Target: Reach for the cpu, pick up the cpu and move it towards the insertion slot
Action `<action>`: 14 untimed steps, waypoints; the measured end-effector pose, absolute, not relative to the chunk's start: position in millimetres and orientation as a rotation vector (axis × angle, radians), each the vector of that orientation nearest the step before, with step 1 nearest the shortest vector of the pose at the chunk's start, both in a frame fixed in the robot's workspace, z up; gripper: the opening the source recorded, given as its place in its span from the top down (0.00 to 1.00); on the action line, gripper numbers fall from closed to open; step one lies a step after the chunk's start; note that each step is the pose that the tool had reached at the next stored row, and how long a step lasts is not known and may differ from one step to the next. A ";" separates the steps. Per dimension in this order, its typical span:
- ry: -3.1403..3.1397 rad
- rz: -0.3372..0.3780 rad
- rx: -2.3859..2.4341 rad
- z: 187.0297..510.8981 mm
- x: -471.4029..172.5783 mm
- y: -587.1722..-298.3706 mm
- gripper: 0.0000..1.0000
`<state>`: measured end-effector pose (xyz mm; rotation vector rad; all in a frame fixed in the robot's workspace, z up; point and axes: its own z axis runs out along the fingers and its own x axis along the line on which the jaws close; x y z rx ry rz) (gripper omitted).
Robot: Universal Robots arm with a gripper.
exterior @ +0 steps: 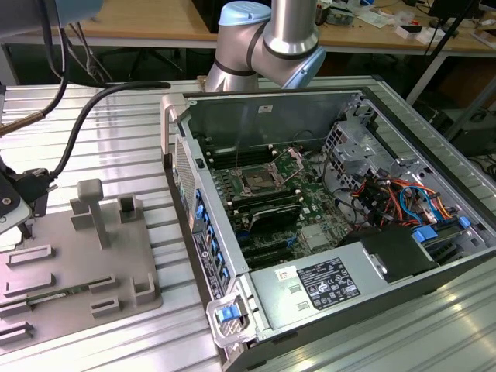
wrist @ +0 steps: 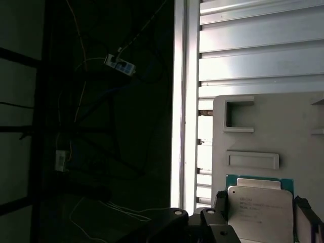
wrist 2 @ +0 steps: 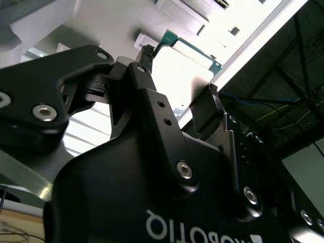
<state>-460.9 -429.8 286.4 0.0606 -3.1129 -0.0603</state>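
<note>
gripper (wrist: 259, 198) straddled cpu (wrist: 260, 215) over grey tray (wrist: 263, 126) in first wrist view, pale metal top showing. pinching chip or merely around it: could not tell.

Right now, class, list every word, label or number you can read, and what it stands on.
None can be quoted.
cpu: dark print, too small.
black label and white sticker on the power supply: too small.
gripper casing: white lettering, upside down, cut off.
</note>
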 end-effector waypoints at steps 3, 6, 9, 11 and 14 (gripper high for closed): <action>-3.113 -0.060 0.061 287.3 -461.0 -429.8 0.45; -3.113 -0.060 0.061 287.4 -461.0 -429.8 0.45; -3.113 -0.060 0.061 287.6 -461.0 -429.8 0.45; -3.113 -0.060 0.060 288.6 -461.0 -429.9 0.45; -3.113 -0.060 0.061 291.0 -461.0 -429.8 0.45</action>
